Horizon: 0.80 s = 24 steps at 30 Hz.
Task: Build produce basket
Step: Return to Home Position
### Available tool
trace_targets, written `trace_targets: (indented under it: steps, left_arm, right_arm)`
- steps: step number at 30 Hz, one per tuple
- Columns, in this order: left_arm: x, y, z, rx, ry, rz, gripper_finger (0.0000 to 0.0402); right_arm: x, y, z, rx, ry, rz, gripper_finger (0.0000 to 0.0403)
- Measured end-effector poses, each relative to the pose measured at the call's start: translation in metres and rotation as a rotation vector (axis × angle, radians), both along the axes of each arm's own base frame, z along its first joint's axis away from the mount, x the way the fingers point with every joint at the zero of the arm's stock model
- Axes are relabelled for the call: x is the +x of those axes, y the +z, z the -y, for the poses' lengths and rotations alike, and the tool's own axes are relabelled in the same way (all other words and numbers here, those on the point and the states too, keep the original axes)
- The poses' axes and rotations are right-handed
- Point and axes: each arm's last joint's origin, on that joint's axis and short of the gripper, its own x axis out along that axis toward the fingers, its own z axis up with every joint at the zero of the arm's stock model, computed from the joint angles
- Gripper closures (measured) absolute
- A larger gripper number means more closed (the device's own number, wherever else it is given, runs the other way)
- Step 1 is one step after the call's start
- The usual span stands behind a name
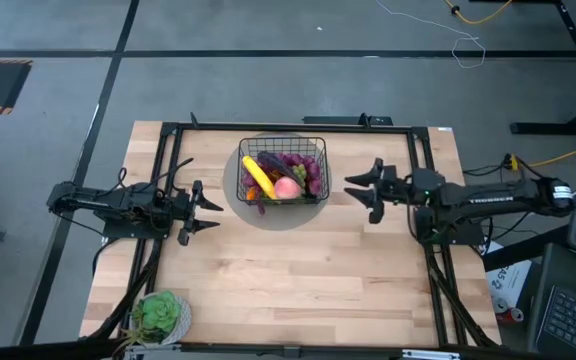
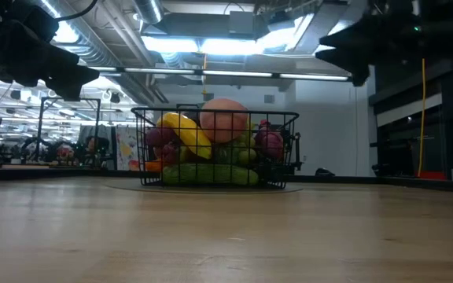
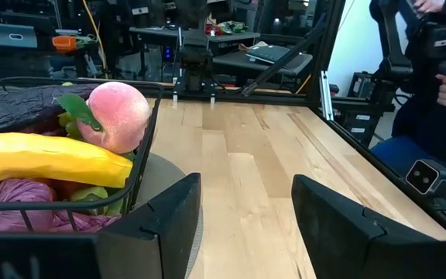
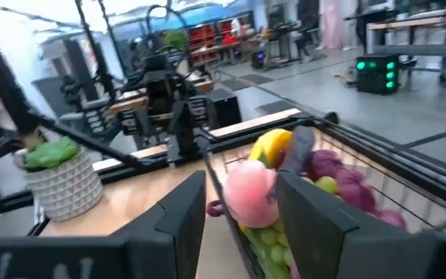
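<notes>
- basket [image 1: 324, 146] sits on the grey disc [image 1: 231, 190], far-middle of the table [image 1: 298, 280]. It is loaded with produce: banana [image 1: 258, 176], pink peach [image 1: 287, 187] and purple grapes [image 1: 310, 172] on top. There are green pieces low down in the low view (can't tell which).
- left gripper [image 1: 211, 213]: fingers spread, nothing between them. It is just off the basket's near-left corner, clear of the wire.
- right gripper [image 1: 349, 187]: fingers spread, empty. It is just off the basket's right side, not touching.
- key relation: the basket lies between the two grippers, both pointing inward.
  - The right one faces it head-on, with the peach dead ahead past its fingers in the right wrist view.
  - The left one aims past the near side, so the basket is off to one side of its fingers.
  - Both are about equally near.
  - My read: each one's way out is straight back along its own arm, away from the wire.
- long axis: the basket is wider than deep, so left-right. The banana runs diagonally, far-left to near-right in the high view.
- progress: all produce seen is inside the basket, so loading looks done and only parking the arms is left.
- writing: white "TROSSEN" on the right arm [image 1: 493, 197]. Nothing else is legible.
- extras: potted plant [image 1: 161, 313] at the near-left corner, well apart. A person [image 3: 428, 70] is beyond the table in the left wrist view.
</notes>
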Motion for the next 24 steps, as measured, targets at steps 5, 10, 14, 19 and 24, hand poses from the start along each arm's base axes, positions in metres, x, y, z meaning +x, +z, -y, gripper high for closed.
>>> trace_targets:
  steps: [5, 10, 14, 19, 24]
  left_arm:
    - [0.0, 0.0, 0.0, 0.0, 0.0, 0.0, 0.0202]
    - [0.0, 0.0, 0.0, 0.0, 0.0, 0.0, 0.0202]
    - [0.0, 0.0, 0.0, 0.0, 0.0, 0.0, 0.0202]
    - [0.0, 0.0, 0.0, 0.0, 0.0, 0.0, 0.0202]
    - [0.0, 0.0, 0.0, 0.0, 0.0, 0.0, 0.0202]
  right_arm:
    - [-0.016, -0.008, -0.001, -0.008, -0.026, 0.047, 0.0244]
    - [-0.033, -0.01, -0.002, -0.054, -0.03, 0.125, 0.0244]
    - [-0.043, -0.009, -0.003, -0.074, -0.034, 0.185, 0.0244]
    - [-0.053, -0.008, -0.002, -0.09, -0.081, 0.242, 0.0244]
    - [-0.058, -0.008, -0.002, -0.115, -0.103, 0.254, 0.0244]
